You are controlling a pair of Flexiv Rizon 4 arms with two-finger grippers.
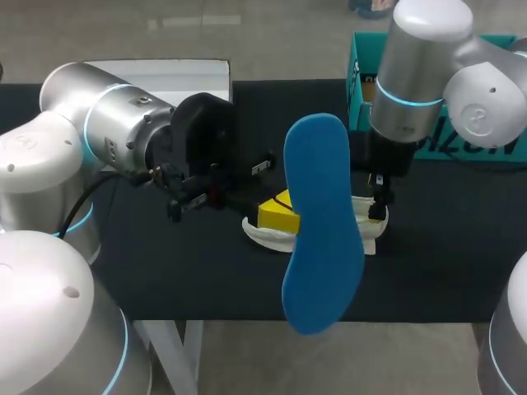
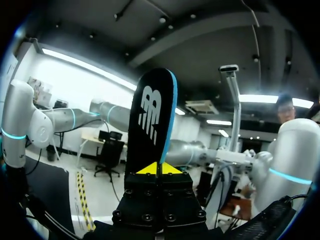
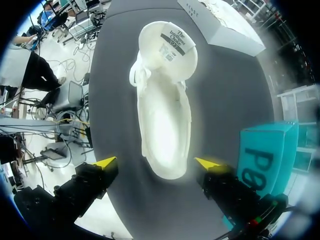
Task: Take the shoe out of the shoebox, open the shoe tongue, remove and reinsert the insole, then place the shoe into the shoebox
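My left gripper [image 1: 278, 216] is shut on the blue insole [image 1: 323, 222] and holds it upright, well above the table. In the left wrist view the insole [image 2: 150, 120] shows its black printed face, pinched between the yellow tips of that gripper [image 2: 160, 168]. The white shoe [image 1: 265, 234] lies on the black table, partly hidden behind the insole. My right gripper [image 1: 375, 216] hangs open just above it. In the right wrist view the shoe [image 3: 165, 115] lies with its tongue [image 3: 167, 45] folded back, its heel between the spread fingers of the right gripper [image 3: 156, 162], untouched.
The teal shoebox [image 1: 362, 82] stands at the back right of the table [image 1: 445, 263], close beside my right arm; it also shows as the shoebox [image 3: 265, 155] next to the right finger. A white box lid [image 1: 165, 78] lies at the back left.
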